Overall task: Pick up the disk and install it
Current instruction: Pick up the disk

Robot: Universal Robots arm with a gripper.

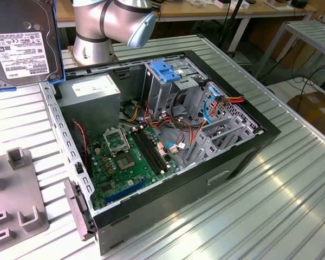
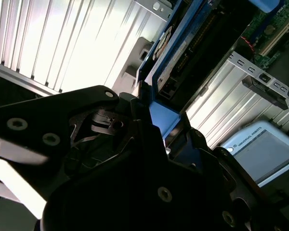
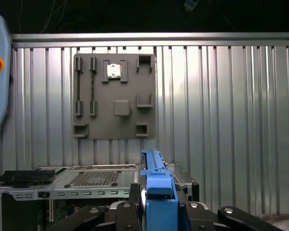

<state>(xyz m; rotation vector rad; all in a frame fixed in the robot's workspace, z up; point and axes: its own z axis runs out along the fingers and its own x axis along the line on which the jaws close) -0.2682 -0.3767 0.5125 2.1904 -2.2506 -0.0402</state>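
Blue rails mark the disk, clamped edge-on in the end effector, aloft near the open computer case. A firm, untilted hold seems wise, clear of cables beside the drive cage.

Your arm: silver shell, black gripper.
Just beyond the computer case, you see rounded silver-grey joint housings and a pale-blue end cap; the gripper is matte black, its linked plates dotted with small silver screws.
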